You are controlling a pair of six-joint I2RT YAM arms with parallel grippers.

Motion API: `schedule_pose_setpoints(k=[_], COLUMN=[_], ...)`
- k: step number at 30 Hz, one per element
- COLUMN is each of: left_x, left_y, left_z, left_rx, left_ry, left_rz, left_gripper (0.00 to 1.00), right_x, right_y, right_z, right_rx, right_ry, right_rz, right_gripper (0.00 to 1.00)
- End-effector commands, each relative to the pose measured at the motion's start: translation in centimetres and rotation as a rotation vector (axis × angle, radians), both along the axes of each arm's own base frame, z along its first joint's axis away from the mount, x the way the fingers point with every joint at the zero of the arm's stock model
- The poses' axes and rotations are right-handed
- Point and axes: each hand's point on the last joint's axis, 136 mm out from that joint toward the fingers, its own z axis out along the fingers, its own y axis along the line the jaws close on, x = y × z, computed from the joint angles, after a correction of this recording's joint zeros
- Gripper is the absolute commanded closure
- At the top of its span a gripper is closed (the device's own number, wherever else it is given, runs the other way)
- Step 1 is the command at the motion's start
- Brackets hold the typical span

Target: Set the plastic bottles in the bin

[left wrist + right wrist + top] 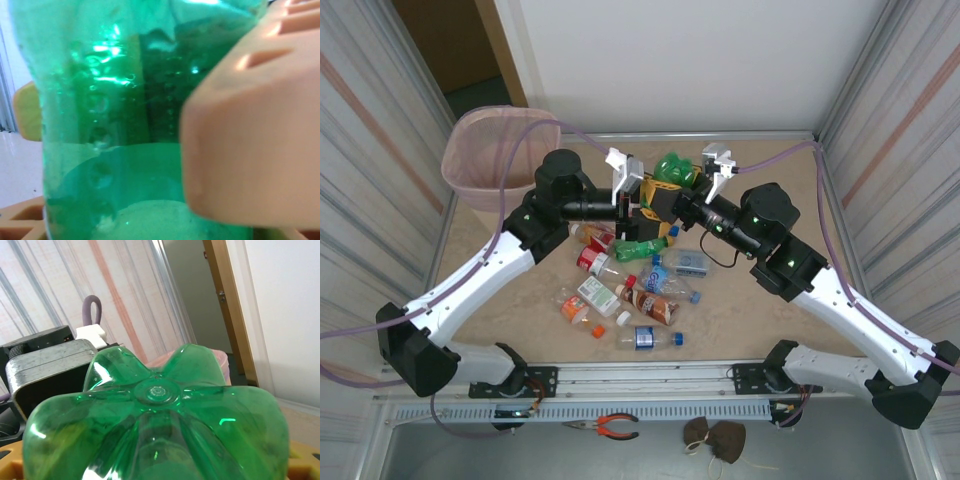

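Held bottle: you have a green bottle [672, 168] lifted off the table [775, 175], at the far middle, between your two grippers.
Right gripper: the right gripper [687, 190] comes in from the right and is clamped on the green bottle. In its wrist view the bottle's lobed base [157, 405] faces the camera, with a yellow finger [9, 462] at each lower corner.
Left gripper: the left gripper [657, 193] reaches in from the left. In its wrist view the green bottle [110, 125] sits between the fingers [250, 140], one on each side of it. You cannot tell from these views whether they press on it.
Bin: the pink bin [480, 165] stands at the far left corner, well apart from the held bottle.
Other bottles: the rest of the bottles [650, 305] lie in a loose cluster on the table, nearer than the grippers, in the middle.
Near ledge: orange-handled pliers [610, 426] lie below the arm bases.
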Motion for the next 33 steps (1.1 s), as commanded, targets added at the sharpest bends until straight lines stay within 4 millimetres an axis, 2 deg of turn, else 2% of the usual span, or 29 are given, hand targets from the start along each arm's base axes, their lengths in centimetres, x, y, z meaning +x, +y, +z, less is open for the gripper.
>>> schedule_pose_setpoints(k=[1, 7, 11, 14, 15, 19, 22, 27, 33], left_x=[-0.9, -0.9, -0.4, 0.3, 0.5, 1.8, 3.2, 6.4, 10.9], left_y=[0.2, 0.3, 0.5, 0.8, 0.9, 2.1, 3.5, 7.0, 13.4], left_z=[2.0, 2.0, 1.8, 1.6, 1.6, 1.6, 1.5, 1.5, 1.5], left_rx=[-0.049, -0.046, -0.032, -0.013, -0.009, 0.002, 0.018, 0.067, 0.133], left_ry=[-0.063, -0.070, -0.076, -0.076, -0.073, -0.065, -0.052, -0.011, 0.059], left_rz=[-0.020, -0.014, 0.023, 0.062, 0.072, 0.128, 0.194, 0.343, 0.561], left_gripper=[0.36, 0.41, 0.43, 0.44, 0.44, 0.44, 0.44, 0.44, 0.43], right_x=[0.0, 0.0, 0.0, 0.1, -0.6, -0.9, -1.2, -1.5, -1.4], right_y=[-0.6, -0.9, -1.3, -1.5, -2.3, -3.7, -4.9, -6.8, -8.1], right_z=[1.0, 1.0, 1.2, 1.1, 2.0, 2.5, 2.8, 3.0, 2.5], right_rx=[0.027, 0.027, 0.026, 0.007, 0.022, 0.007, -0.007, -0.022, -0.042], right_ry=[-0.022, -0.016, -0.015, -0.015, -0.032, -0.054, -0.075, -0.088, -0.078], right_rz=[-0.017, -0.026, -0.043, -0.055, -0.060, -0.107, -0.145, -0.203, -0.246], right_gripper=[0.54, 0.53, 0.47, 0.37, 0.33, 0.21, 0.18, 0.16, 0.16])
